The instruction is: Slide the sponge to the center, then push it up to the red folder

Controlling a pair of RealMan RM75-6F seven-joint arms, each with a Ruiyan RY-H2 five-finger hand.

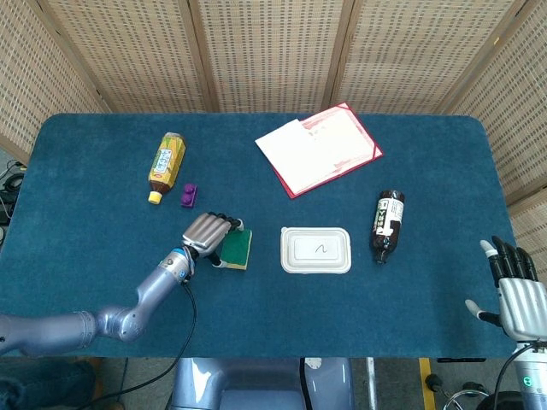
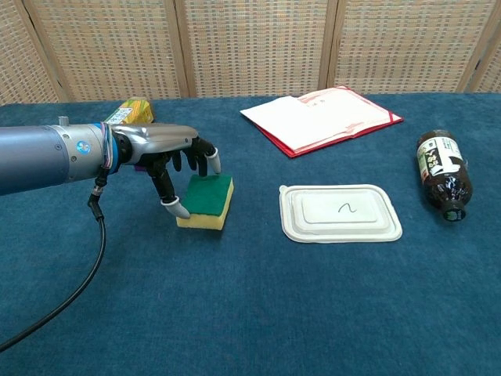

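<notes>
Left robot hand (image 2: 174,160) first: we see it arched over the left edge of the sponge (image 2: 207,200), thumb at the near-left corner and fingertips on the green top's far-left part. We read this as a grasp, though we cannot tell for sure whether the fingers clamp the block or only press on it. Across the blue worktop (image 1: 102,162), the red folder (image 1: 320,149) lies far and to the right of the sponge, with white sheets on it. Just right of the sponge sits the white lidded container (image 1: 316,249). We judge the sponge now near the middle; its long axis runs near-to-far, roughly toward the folder. Our right robot hand (image 1: 517,295) rests open, empty, at the near-right edge, well apart, so the left is nearer.
</notes>
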